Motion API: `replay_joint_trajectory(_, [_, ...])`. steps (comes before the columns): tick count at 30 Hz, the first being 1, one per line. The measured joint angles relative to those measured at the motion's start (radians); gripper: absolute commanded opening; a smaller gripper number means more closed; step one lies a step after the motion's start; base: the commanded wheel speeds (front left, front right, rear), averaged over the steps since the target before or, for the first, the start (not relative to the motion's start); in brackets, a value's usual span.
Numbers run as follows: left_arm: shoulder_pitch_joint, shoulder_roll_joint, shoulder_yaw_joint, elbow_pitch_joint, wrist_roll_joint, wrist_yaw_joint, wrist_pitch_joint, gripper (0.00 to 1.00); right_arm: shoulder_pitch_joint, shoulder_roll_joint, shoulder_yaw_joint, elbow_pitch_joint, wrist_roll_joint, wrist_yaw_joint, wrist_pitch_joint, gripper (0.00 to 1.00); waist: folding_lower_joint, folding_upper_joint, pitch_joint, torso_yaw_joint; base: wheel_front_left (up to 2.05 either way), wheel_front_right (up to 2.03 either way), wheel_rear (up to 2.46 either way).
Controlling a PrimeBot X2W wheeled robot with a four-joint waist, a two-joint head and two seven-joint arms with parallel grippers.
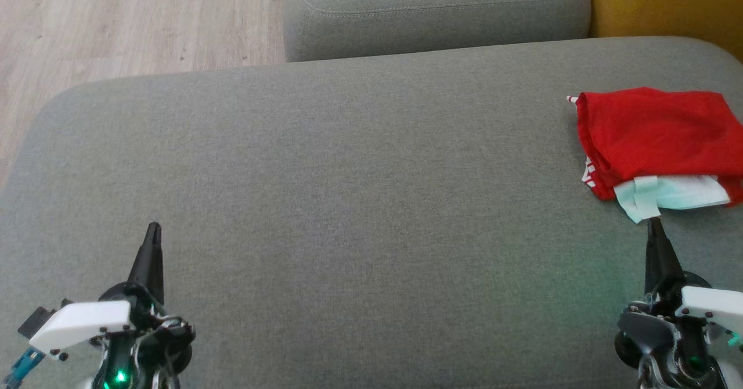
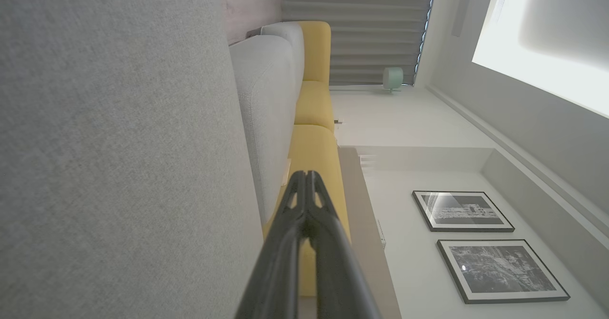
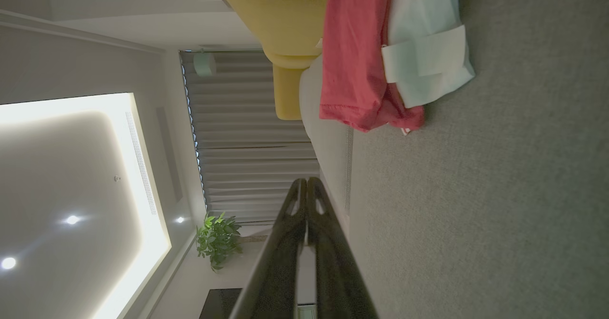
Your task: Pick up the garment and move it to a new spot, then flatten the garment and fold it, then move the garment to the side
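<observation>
My right claw (image 1: 654,224), at the lower right of the frame, has its fingers pressed together and empty, its tip just below the garment's pale edge. My left claw (image 1: 153,229), at the lower left, is pressed together too and holds nothing. The red garment (image 1: 650,128) lies folded at the right edge on the grey cushion (image 1: 360,203). I judge that both arms sit low to keep the cloth in sight. Nothing contains the garment; it rests directly on the cushion.

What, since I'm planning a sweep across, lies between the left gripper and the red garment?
Nothing. In the head view, the stretch from the left gripper to the red garment is bare grey cushion.
</observation>
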Motion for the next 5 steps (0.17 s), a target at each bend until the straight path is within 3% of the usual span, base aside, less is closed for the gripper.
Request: replay_joint_trajectory(5, [0.0,0.0,0.0,0.0,0.0,0.0,0.0,0.0,0.0,0.0,-0.001,0.0,0.0,0.0,0.0,0.0,0.0,0.0,0.0,0.0,0.0,0.0,0.0])
